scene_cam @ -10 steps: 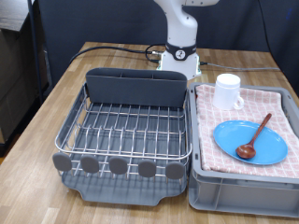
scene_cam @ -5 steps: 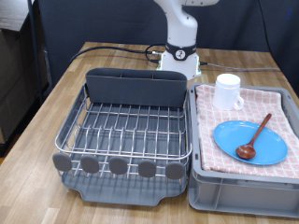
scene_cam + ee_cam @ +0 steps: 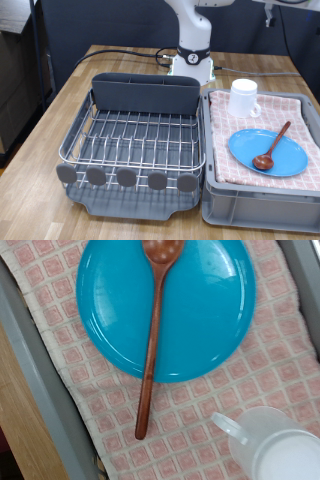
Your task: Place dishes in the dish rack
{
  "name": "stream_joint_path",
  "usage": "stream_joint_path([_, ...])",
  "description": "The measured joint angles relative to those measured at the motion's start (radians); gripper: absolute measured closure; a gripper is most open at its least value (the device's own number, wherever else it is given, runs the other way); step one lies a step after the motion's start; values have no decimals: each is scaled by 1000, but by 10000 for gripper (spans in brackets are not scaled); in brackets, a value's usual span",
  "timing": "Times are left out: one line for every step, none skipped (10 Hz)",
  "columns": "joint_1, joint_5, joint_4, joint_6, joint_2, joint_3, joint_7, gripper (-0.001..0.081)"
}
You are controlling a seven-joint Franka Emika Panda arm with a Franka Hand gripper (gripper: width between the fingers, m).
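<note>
The bright-blue plate [image 3: 285,158] lies on the pink checkered cloth in the grey crate at the exterior view's right. The brown wooden spoon [image 3: 272,146] lies across the plate, its bowl on the plate. The white mug [image 3: 245,98] stands upside down on the cloth behind the plate. The dish rack [image 3: 135,140] stands to the crate's left and holds nothing. A dark part of my gripper [image 3: 268,10] shows at the top edge, high above the crate. The wrist view looks down on the plate [image 3: 205,310], the spoon [image 3: 153,340] and the mug [image 3: 285,445]; no fingers show there.
The grey crate [image 3: 255,208] with the pink cloth [image 3: 225,150] sits tight against the rack's right side. The robot base [image 3: 192,62] and a black cable stand behind the rack on the wooden table [image 3: 60,110]. The crate wall [image 3: 40,390] shows beside the cloth.
A dark part of the gripper has come into the exterior view at the top right. The plate, spoon, mug and rack have not moved.
</note>
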Motion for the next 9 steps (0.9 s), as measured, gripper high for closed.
stream_joint_path([0, -9, -19, 55, 29, 11, 24, 3])
stream_joint_path([0, -14, -30, 91, 61, 20, 48, 3])
stream_joint_path([0, -24, -31, 121, 99, 28, 73, 3])
stream_joint_path([1, -38, -31, 157, 139, 34, 81, 3])
stream_joint_path([1, -47, -21, 187, 176, 36, 82, 3])
stream_joint_path([1, -47, -20, 182, 174, 36, 82, 3])
stream_joint_path([1, -68, -20, 181, 175, 37, 87, 3])
stream_joint_path([1, -113, -25, 194, 180, 41, 113, 3])
stream_joint_path([4, -170, -34, 215, 192, 46, 154, 3])
